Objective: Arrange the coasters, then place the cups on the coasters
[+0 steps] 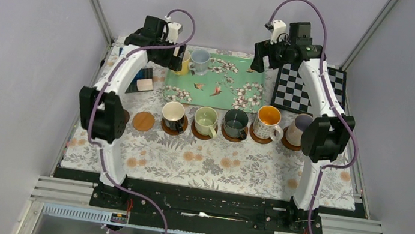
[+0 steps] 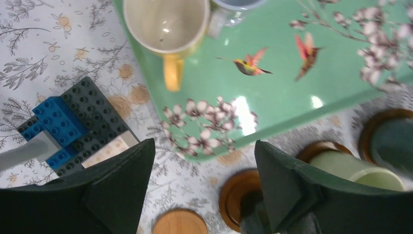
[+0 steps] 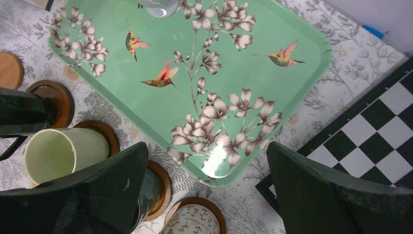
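Both arms reached forward: my left claw point(image 2: 204, 145), jaws apart and empty, hung over the tray's point(image 2: 302, 92) left end, where the yellow cup point(image 2: 165, 24) stood; my right claw point(image 3: 207, 146), jaws wide, hung over its right end.

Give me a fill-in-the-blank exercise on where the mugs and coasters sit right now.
1. The yellow mug and the pale blue mug stand on the green ____.
2. ____ mugs in the near row sit on coasters.
3. The bare light coaster lies beside the ____ mug.
4. The checkerboard lies beyond the row's ____ end.
Missing words: tray, five, black, right.
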